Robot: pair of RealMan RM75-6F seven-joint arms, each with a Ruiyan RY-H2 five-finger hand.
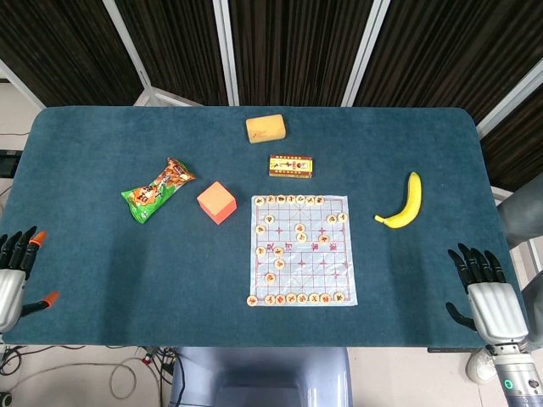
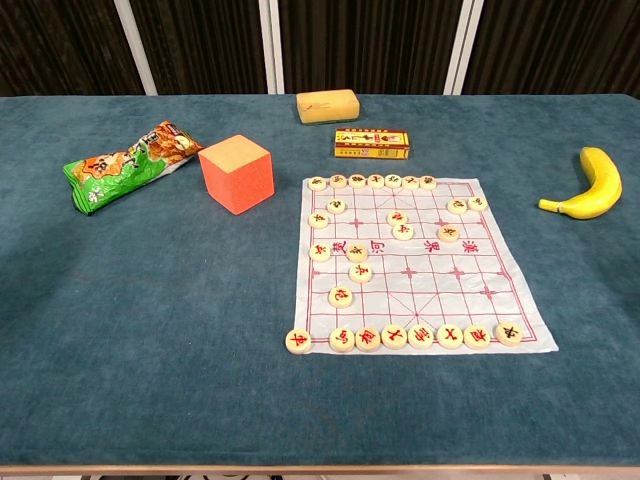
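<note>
Hands show only in the head view; chest view catches neither. Left hand (image 1: 12, 281) is cut off by the left frame edge at lower left, only part of the palm and orange-tipped fingers (image 1: 32, 240) visible, spread apart, holding nothing, held above the desk's lower left part. Right hand (image 1: 488, 298) at lower right, dark fingers (image 1: 472, 261) fanned out and apart, empty, over the desk's lower right corner; whether it touches the cloth, cannot tell.

Nearest thing to the right hand is the banana (image 1: 405, 203), right of centre, well apart from the fingers; in the chest view it sits at the right edge (image 2: 590, 184). Nearest to the left hand is the snack bag (image 1: 156, 189), green and orange, left of centre, well apart; printing on it too small to read.

Chess sheet (image 1: 322, 263) lies bottom centre with round chess pieces (image 1: 292, 298) on it: one row along the near edge, one along the far edge, several scattered in the left half. Red characters on pieces and sheet are visible in the chest view, too small to read with certainty. Small red-yellow box (image 1: 291, 165) just above the sheet, label unreadable. Orange cube (image 1: 216, 202) just left of the sheet. Yellow sponge (image 1: 265, 128) at top centre, faint mark on it, illegible
</note>
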